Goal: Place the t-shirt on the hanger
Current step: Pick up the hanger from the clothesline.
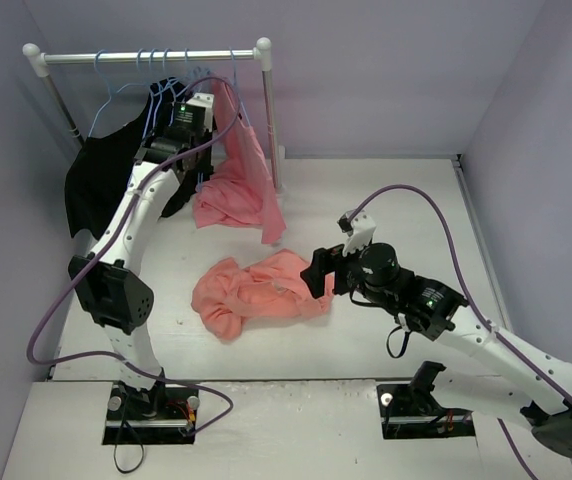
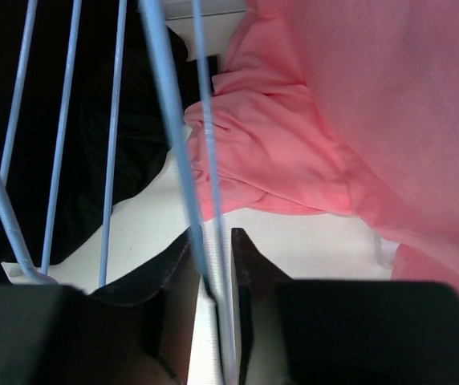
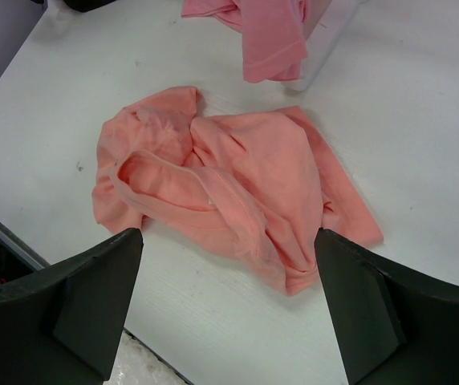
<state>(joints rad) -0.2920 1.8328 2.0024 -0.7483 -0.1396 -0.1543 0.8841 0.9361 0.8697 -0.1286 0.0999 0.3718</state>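
Pickup stage: t-shirt [image 3: 237,184] lies crumpled mid tabletop [image 1: 386,200], right pincer [image 3: 228,234] spread wide well above it. Left pincer [image 2: 211,273] up at rack [image 1: 146,57], prob clamped on hanger [image 2: 173,136] wire, blurry tho. Next calls for right to drop, pinch collar, lift twd hanger

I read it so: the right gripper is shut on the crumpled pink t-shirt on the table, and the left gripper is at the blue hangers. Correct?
Not quite. The right wrist view shows the right gripper open above the t-shirt, holding nothing. The left gripper is indeed at the hangers.
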